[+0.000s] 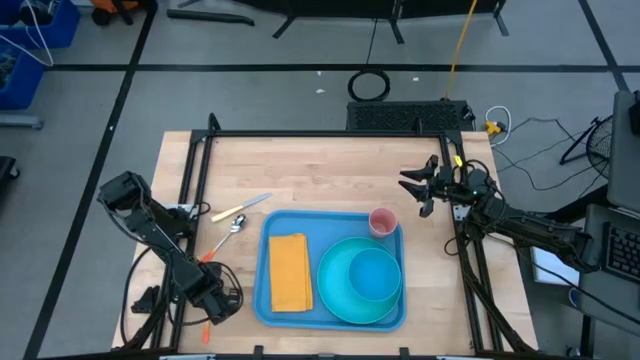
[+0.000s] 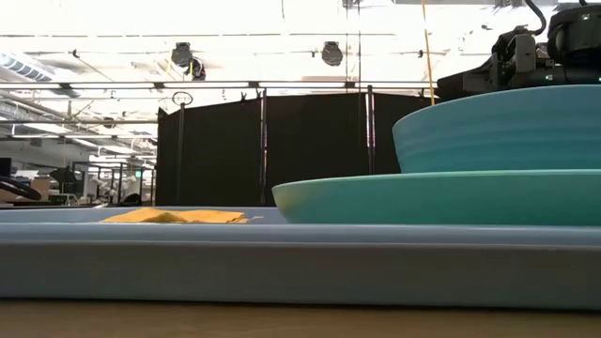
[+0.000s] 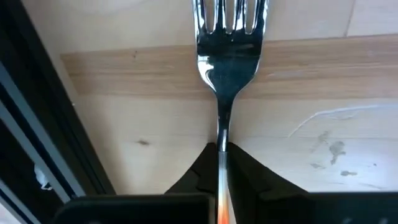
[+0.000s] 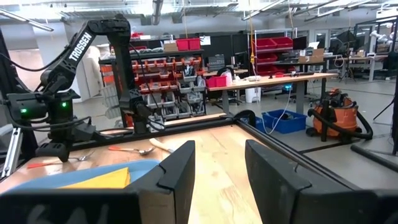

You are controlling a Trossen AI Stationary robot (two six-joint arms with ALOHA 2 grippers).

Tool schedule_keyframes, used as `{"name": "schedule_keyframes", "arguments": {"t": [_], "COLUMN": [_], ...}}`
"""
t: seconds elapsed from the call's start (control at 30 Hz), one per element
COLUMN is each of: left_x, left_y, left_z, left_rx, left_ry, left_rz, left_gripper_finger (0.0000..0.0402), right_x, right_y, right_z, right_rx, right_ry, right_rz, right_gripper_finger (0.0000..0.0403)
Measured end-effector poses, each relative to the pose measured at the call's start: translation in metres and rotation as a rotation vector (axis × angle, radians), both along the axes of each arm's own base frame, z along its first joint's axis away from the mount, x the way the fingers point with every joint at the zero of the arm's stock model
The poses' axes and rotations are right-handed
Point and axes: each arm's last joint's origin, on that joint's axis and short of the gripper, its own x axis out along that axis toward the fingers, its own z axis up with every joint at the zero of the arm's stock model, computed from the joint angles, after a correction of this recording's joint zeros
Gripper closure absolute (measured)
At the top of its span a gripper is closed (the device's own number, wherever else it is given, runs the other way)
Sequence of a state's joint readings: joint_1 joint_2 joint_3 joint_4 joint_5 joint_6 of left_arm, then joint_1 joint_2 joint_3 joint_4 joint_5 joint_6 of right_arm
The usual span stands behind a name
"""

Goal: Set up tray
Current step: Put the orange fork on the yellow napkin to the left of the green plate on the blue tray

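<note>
The blue tray (image 1: 262, 300) lies in the middle of the table, toward its near edge. It carries a folded yellow napkin (image 1: 290, 272), a teal plate (image 1: 335, 290) with a teal bowl (image 1: 375, 272) on it, and a pink cup (image 1: 383, 221). My left gripper (image 1: 218, 300) is by the tray's near-left corner, shut on a fork (image 3: 230, 56). A knife (image 1: 240, 207) and a spoon (image 1: 232, 228) lie on the wood left of the tray. My right gripper (image 1: 418, 187) hangs open beyond the tray's far-right corner. My left gripper (image 3: 222, 149) pinches the fork's thin neck (image 3: 222, 134) between its two fingers, just behind the head. The fingers lie along the fork, and the tines point away from them over the wood. An orange handle part (image 3: 221, 211) runs back between the fingers. Whether the fork is lifted clear cannot be told.
Black frame rails (image 1: 195, 190) run along the table's left, far and right sides. Bare wood (image 1: 320, 170) spreads between the tray and the far rail. In the low view the tray's rim (image 2: 282, 263) fills the foreground, with plate (image 2: 432, 197) and bowl (image 2: 498, 127) above it.
</note>
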State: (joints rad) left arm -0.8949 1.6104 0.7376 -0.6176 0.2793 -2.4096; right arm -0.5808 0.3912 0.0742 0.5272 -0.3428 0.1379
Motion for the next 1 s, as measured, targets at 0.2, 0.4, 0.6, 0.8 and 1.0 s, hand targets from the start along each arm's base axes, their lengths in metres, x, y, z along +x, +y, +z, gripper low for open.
{"name": "schedule_keyframes", "arguments": {"t": [0.2,0.4,0.6,0.8,1.0], "left_x": [0.000,0.009,0.021,0.049,0.086], "left_y": [-0.002,-0.003,0.002,0.025,0.058], "left_z": [0.006,0.042,0.077,0.095,0.101], "left_rx": [0.058,0.228,0.285,0.326,0.293], "left_ry": [-0.051,-0.250,-0.467,-0.586,-0.658], "left_rz": [-0.016,-0.036,-0.045,-0.110,-0.219], "left_gripper_finger": [0.0390,0.0392,0.0392,0.0392,0.0392], "right_x": [0.000,0.000,0.000,0.000,0.000], "right_y": [0.000,0.000,0.000,0.000,0.000], "right_z": [0.000,0.001,0.003,0.003,0.003], "right_rx": [0.000,-0.002,0.012,0.018,0.016], "right_ry": [-0.001,-0.011,-0.032,-0.034,-0.033], "right_rz": [0.000,0.001,0.004,0.005,0.005], "right_gripper_finger": [0.0273,0.0273,0.0273,0.0273,0.0273]}}
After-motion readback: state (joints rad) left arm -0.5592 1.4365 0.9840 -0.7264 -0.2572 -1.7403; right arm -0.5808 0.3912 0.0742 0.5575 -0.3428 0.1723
